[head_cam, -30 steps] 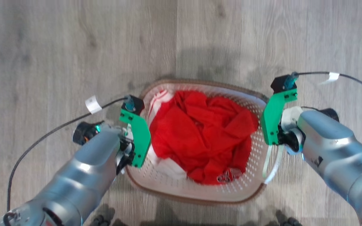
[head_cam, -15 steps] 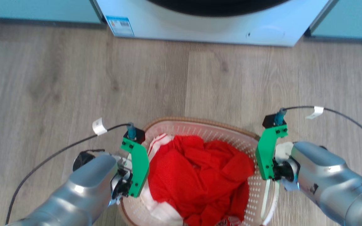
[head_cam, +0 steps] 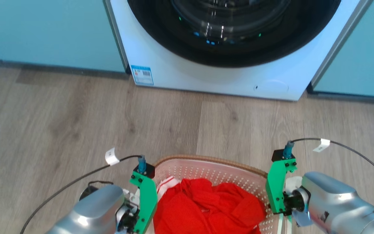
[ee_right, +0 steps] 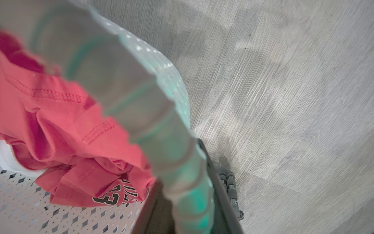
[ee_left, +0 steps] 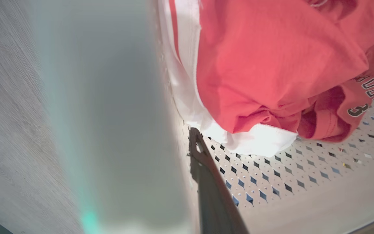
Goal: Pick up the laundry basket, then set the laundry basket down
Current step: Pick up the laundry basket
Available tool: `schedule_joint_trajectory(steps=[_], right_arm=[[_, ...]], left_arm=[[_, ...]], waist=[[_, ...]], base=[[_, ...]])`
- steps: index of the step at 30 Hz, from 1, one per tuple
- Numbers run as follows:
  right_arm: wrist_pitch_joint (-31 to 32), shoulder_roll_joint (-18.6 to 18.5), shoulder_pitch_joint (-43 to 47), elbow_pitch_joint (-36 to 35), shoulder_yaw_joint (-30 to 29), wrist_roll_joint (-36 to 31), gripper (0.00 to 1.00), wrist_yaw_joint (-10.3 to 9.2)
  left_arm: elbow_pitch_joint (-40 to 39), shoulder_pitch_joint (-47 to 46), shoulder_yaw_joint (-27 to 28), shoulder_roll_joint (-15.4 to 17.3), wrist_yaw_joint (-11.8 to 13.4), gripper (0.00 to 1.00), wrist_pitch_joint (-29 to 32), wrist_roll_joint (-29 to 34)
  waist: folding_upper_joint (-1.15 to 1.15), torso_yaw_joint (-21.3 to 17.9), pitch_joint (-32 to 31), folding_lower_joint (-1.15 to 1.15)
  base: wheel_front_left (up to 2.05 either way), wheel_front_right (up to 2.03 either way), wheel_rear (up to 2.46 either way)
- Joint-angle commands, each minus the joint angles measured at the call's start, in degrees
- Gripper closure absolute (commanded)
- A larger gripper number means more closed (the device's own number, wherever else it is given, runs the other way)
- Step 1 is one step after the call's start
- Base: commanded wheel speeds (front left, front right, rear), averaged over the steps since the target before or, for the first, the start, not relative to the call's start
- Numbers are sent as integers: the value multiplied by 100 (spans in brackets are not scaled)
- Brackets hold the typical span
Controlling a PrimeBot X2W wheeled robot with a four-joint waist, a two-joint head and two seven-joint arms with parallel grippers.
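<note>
Jaws on both arms are clamping the laundry basket (head_cam: 206, 160). The left gripper (ee_left: 190, 152) is pinching its left side, with 1 dark finger showing inside the perforated wall. The right gripper (ee_right: 182, 175) is squeezing the white handle (ee_right: 154, 123) that runs between its fingers. The basket is sitting between the 2 arms at the bottom of the head view, carrying a red garment (head_cam: 206, 211) and a white striped cloth (head_cam: 165, 184). A white washing machine (head_cam: 213, 81) with a dark round door (head_cam: 232, 29) is standing straight ahead, flanked by teal cabinets (head_cam: 44, 29), with a strip of wood floor (head_cam: 60, 130) lying between it and the basket. Compared with 1 second ago, the head camera is looking much higher. Then the whole basket and bare floor were showing; now the washer is in view, and the grippers are holding the same 2 sides.
</note>
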Motion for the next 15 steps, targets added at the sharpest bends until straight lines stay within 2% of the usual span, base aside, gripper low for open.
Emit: schedule_joint_trajectory(steps=[1,15], right_arm=[[-29,24,-180,-84,18,-20,100,-8],[-155,-53,-264,-222,37,16,100,-8]], left_arm=[[-433,-67,-128,-81,-204,100,123,28],[-543,-17,-128,-37,-204,100,215,-226]], waist=[[-1,53,-220,1],[-1,100,-426,1]], base=[[0,0,0],[0,0,0]])
